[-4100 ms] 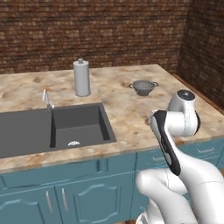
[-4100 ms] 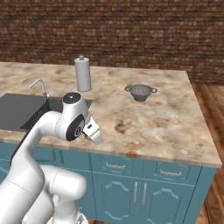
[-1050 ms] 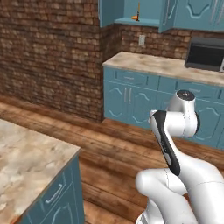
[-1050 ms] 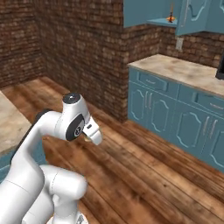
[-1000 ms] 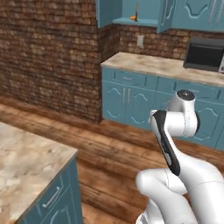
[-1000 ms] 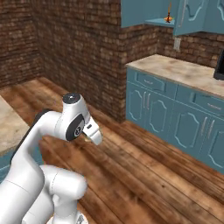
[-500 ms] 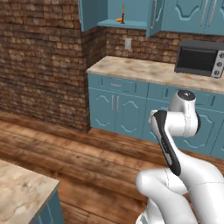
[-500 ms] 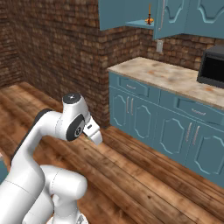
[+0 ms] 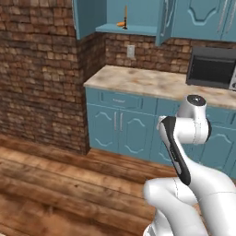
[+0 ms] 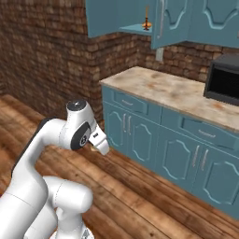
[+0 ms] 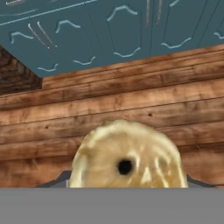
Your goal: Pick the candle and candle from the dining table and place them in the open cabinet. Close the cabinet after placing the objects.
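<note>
On the open cabinet (image 9: 138, 14) shelf, far left, 1 orange taper candle (image 9: 125, 12) stands upright. Well above the floor, the tool (image 11: 127, 186) grips the yellowish-gold candle (image 11: 127, 157).

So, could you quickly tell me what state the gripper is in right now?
Gripper: closed on the yellowish-gold candle, which sits between its fingertips in the hand view.
</note>
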